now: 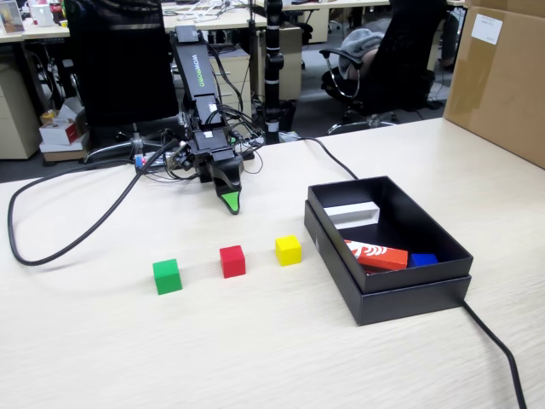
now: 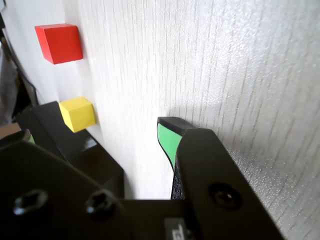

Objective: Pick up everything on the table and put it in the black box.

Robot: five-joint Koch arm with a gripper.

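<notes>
On the table (image 1: 255, 358), the black box (image 1: 387, 294) was positioned at the right of the fixed view, already holding a white block, a marked red block and a blue piece. The gripper (image 1: 231, 203) was held low behind a row of three cubes, pointing down at the tabletop. Its jaws were spread, with a wide gap between the two green tips. The red cube (image 1: 232, 261) lay nearest, directly in front, the yellow cube (image 1: 288, 250) toward the box and the green cube (image 1: 167, 276) farthest left; all three remained outside the box.
</notes>
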